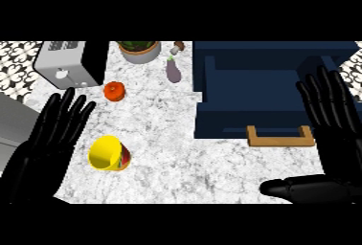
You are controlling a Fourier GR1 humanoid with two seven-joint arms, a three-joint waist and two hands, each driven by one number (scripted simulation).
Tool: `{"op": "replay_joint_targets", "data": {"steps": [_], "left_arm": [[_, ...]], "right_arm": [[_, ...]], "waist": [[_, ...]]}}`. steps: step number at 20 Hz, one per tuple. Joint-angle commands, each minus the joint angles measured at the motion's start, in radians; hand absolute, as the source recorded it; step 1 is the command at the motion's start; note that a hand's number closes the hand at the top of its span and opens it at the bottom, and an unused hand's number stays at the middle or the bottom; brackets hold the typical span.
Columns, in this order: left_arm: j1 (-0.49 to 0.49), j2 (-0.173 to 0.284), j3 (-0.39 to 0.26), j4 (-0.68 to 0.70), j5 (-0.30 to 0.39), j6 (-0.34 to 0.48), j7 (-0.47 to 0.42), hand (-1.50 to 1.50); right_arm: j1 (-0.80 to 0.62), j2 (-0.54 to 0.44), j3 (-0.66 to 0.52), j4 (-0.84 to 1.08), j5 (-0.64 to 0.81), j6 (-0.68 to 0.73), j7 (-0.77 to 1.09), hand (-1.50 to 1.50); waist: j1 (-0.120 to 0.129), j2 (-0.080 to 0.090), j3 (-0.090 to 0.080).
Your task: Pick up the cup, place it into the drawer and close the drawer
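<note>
2 hands show at the near edge of the counter (176,158), and neither holds anything. Left hand (42,143) enters at the lower left with fingers straight and spread, pointing away from the robot. Right hand (332,139) stands at the lower right, fingers straight and raised, thumb extended toward the middle of the view; it sits just beside the near right corner of the drawer (268,100). The cup (109,153) is yellow with a red patch on its side and stands upright on the marble just to the right of the left hand, apart from it, with its mouth facing up. Its long axis appears to run upright from the counter, though the tilt is hard to confirm. Judged from this layout, the left hand is clearly the nearer one for the pick. Mid-counter, the dark blue drawer stands open with its wooden handle (280,136) toward the robot. Farther back are an orange pumpkin-like item (114,91), an eggplant (173,71), a potted plant (139,50) and a toaster (71,64).
</note>
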Motion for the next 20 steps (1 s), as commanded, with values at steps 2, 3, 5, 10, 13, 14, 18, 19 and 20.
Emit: {"op": "replay_joint_targets", "data": {"steps": [2, 3, 5, 10, 13, 14, 18, 19, 20], "left_arm": [[0.041, 0.009, 0.039, -0.028, 0.023, -0.019, 0.019, -1.50], [-0.100, -0.024, -0.017, -0.007, -0.037, 0.071, 0.104, -1.50], [0.083, -0.033, -0.025, 0.012, -0.037, -0.034, -0.046, -1.50], [0.044, -0.012, 0.043, 0.092, -0.011, -0.051, -0.050, -1.50], [0.043, 0.000, 0.060, 0.098, -0.023, -0.065, -0.063, -1.50], [0.115, 0.002, 0.055, 0.065, -0.009, -0.078, -0.058, -1.50], [0.052, -0.003, 0.080, 0.122, -0.027, -0.044, -0.020, -1.50], [0.082, -0.035, 0.017, 0.097, -0.085, -0.016, -0.009, -1.50], [0.094, 0.000, 0.068, 0.142, -0.053, -0.066, -0.053, -1.50]], "right_arm": [[-0.035, 0.003, -0.017, 0.060, 0.000, 0.009, -0.030, -1.50], [-0.046, 0.009, 0.003, 0.029, 0.020, -0.010, 0.006, -1.50], [-0.006, 0.004, -0.014, 0.007, -0.008, 0.011, -0.004, -1.50], [-0.003, -0.015, -0.062, 0.021, -0.026, 0.024, -0.023, -1.50], [0.025, -0.009, -0.026, -0.028, -0.021, 0.042, -0.016, -1.50], [0.009, 0.032, 0.010, 0.039, 0.039, 0.000, -0.053, -1.50], [0.007, 0.005, -0.029, 0.027, -0.004, 0.032, -0.048, -1.50], [-0.026, 0.030, 0.016, -0.007, 0.034, -0.016, 0.016, -1.50], [-0.037, 0.039, 0.032, -0.072, 0.043, -0.047, 0.082, -1.50]], "waist": [[0.002, 0.000, 0.000], [-0.001, 0.000, 0.000], [0.001, 0.000, 0.000], [-0.001, 0.000, 0.000], [-0.001, 0.000, 0.000], [0.002, 0.000, 0.000], [0.000, 0.000, 0.000], [0.001, 0.000, 0.000], [0.000, -0.001, 0.000]]}}
